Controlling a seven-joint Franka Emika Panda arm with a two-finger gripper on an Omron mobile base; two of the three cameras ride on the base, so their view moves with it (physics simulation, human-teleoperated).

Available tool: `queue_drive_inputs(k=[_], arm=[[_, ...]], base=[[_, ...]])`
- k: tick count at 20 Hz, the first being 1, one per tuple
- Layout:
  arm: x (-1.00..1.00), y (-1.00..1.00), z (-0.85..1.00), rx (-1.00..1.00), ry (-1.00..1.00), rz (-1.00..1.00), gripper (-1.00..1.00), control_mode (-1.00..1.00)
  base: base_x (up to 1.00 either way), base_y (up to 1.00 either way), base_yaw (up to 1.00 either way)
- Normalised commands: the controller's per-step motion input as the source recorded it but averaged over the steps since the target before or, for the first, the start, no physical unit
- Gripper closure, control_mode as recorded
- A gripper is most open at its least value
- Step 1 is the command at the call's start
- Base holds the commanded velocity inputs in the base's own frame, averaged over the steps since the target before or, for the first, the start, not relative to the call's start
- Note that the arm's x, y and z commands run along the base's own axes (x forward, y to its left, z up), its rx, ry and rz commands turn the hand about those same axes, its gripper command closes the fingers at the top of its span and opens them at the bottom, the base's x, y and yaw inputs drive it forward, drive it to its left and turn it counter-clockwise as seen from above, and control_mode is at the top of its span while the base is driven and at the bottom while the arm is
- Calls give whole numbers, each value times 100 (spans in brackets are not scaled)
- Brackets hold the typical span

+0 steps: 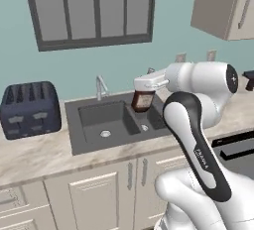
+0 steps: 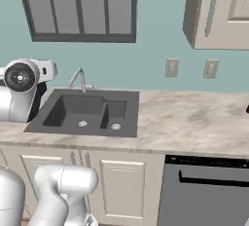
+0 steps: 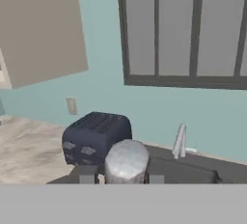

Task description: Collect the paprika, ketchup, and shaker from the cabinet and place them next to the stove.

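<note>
A dark red-brown jar (image 1: 143, 100) with a dull grey cap (image 3: 126, 160) is seen in the middle of the left base view; it looks smooth. The counter (image 2: 194, 122) looks like pale, streaky stone. The sink (image 1: 106, 120) looks matt and dark grey. The tap (image 1: 100, 86) looks like shiny metal. The toaster (image 1: 30, 109) at the left is dark and ribbed. The cabinet doors (image 1: 94, 194) look smoothly painted beige.
</note>
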Motion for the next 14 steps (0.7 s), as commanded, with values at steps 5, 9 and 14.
queue_drive_inputs(k=[5,9,14], arm=[[0,0,0,0,0,0,100,100],[0,0,0,0,0,0,100,100],[0,0,0,0,0,0,100,100]], base=[[0,-100,-13],[0,-100,-11],[0,-99,-9]])
